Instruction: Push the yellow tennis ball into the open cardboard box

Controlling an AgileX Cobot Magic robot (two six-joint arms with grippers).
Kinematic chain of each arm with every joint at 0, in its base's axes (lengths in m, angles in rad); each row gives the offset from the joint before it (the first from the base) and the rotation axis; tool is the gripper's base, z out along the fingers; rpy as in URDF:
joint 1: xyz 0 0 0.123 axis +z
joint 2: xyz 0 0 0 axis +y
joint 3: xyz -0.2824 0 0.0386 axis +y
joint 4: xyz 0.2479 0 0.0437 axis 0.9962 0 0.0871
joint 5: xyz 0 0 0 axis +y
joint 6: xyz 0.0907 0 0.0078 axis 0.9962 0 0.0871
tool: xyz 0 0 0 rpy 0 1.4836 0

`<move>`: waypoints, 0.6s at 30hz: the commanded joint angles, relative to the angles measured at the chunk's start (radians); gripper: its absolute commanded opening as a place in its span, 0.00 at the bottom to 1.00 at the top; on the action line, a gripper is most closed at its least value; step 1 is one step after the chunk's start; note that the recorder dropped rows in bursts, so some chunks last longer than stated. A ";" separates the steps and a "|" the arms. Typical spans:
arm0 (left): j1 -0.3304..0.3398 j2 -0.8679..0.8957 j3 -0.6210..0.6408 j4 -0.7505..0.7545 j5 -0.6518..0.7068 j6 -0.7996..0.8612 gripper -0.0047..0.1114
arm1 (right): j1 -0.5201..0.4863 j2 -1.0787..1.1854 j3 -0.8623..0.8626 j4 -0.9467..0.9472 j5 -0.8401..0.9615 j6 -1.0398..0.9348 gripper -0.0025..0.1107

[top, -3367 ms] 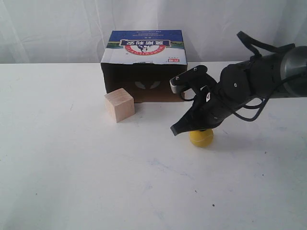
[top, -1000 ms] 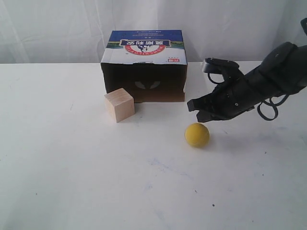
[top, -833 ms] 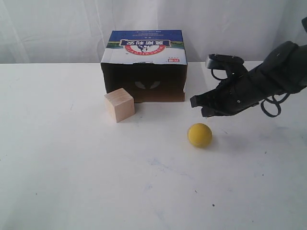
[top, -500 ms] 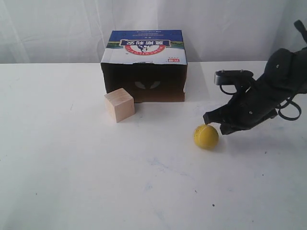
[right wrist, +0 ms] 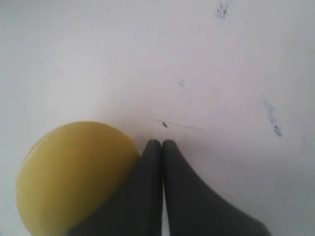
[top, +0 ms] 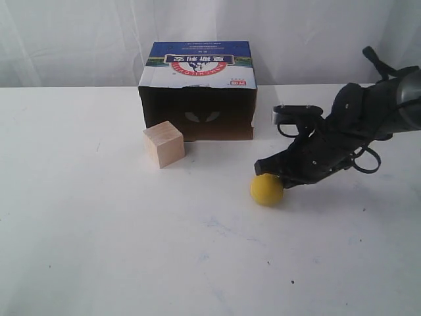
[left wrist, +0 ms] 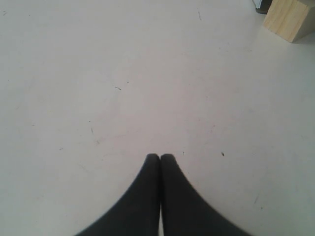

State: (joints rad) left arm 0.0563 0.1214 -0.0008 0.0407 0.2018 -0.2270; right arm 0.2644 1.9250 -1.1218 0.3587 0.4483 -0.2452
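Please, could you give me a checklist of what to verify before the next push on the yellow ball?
1. Right gripper shut: ok.
2. It touches the yellow tennis ball: ok.
3. Ball in front of the open cardboard box mouth: not ok, it sits just past the mouth's right edge.
4. Wooden cube out of the ball's way: ok, it stands at the mouth's left.
5. Left gripper shut, away from the ball: ok.

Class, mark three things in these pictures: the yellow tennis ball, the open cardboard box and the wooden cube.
yellow tennis ball (top: 264, 192), exterior view, on its lower front.
open cardboard box (top: 197, 74), exterior view, on its printed top panel.
wooden cube (top: 168, 151), exterior view, on its near side.
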 commanded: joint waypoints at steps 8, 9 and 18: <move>0.002 -0.005 0.001 -0.001 0.005 -0.001 0.04 | 0.026 -0.058 -0.070 0.007 0.023 -0.046 0.02; 0.002 -0.005 0.001 -0.001 0.005 -0.001 0.04 | 0.032 -0.081 -0.070 0.007 0.063 -0.046 0.02; 0.002 -0.005 0.001 -0.001 0.005 -0.001 0.04 | 0.085 -0.119 -0.015 0.010 0.145 -0.068 0.02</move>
State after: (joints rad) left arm 0.0563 0.1214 -0.0008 0.0407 0.2036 -0.2270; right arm 0.3431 1.7963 -1.1516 0.3642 0.5959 -0.2987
